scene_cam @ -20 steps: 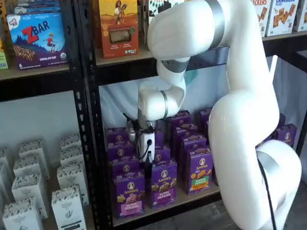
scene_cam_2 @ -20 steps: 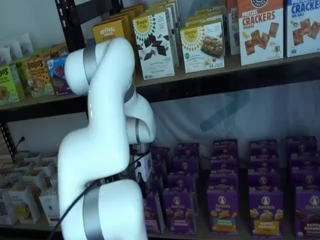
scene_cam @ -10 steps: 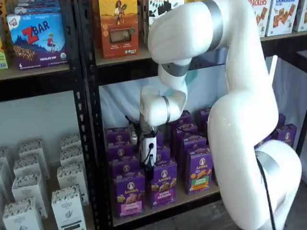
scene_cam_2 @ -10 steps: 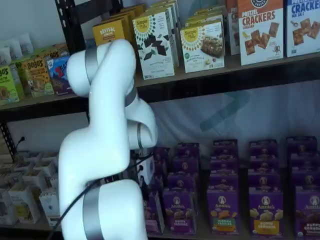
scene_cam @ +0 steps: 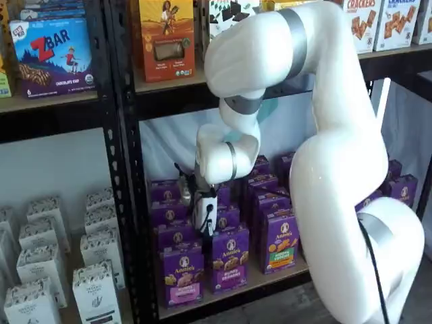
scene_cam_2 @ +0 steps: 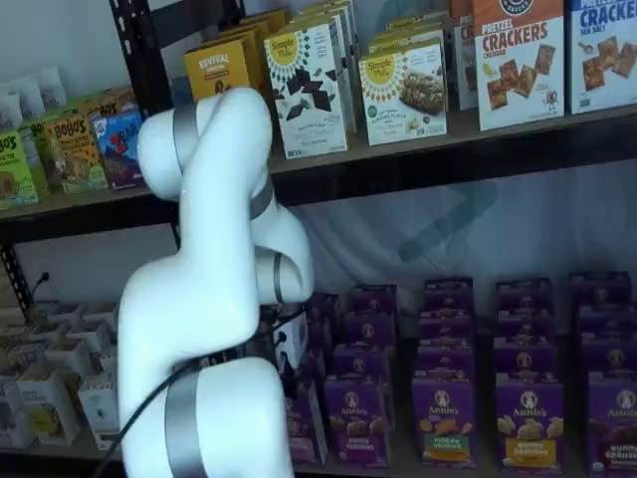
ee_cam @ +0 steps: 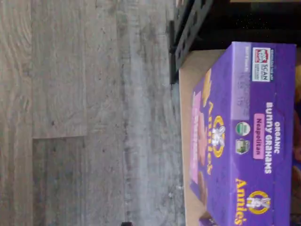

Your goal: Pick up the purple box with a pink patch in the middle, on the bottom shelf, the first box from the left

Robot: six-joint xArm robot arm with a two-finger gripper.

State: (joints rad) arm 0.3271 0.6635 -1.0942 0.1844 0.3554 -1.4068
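Observation:
The purple box [scene_cam: 182,273] stands upright at the front left of the bottom shelf [scene_cam: 264,281]. It has a round white logo and the pink patch [scene_cam: 183,292] low on its front. The wrist view looks down on this box [ee_cam: 244,136], its pink patch [ee_cam: 195,136] and the tan shelf board's edge [ee_cam: 187,84]. My gripper [scene_cam: 206,231] hangs from the wrist just above and to the right of the box, in front of the purple rows. Its fingers are dark against the boxes and stand wide open. In a shelf view the arm hides most of the gripper [scene_cam_2: 291,347] and the box [scene_cam_2: 304,426].
More purple boxes fill the shelf: a brown-label one [scene_cam: 229,266] beside the target and a green-label one [scene_cam: 280,241]. A black upright [scene_cam: 127,202] stands left of the target. White boxes [scene_cam: 94,290] fill the bay to the left. The grey wood floor [ee_cam: 94,113] lies below.
The wrist has come down a little and shifted slightly left, above the front row of purple boxes. No box has moved.

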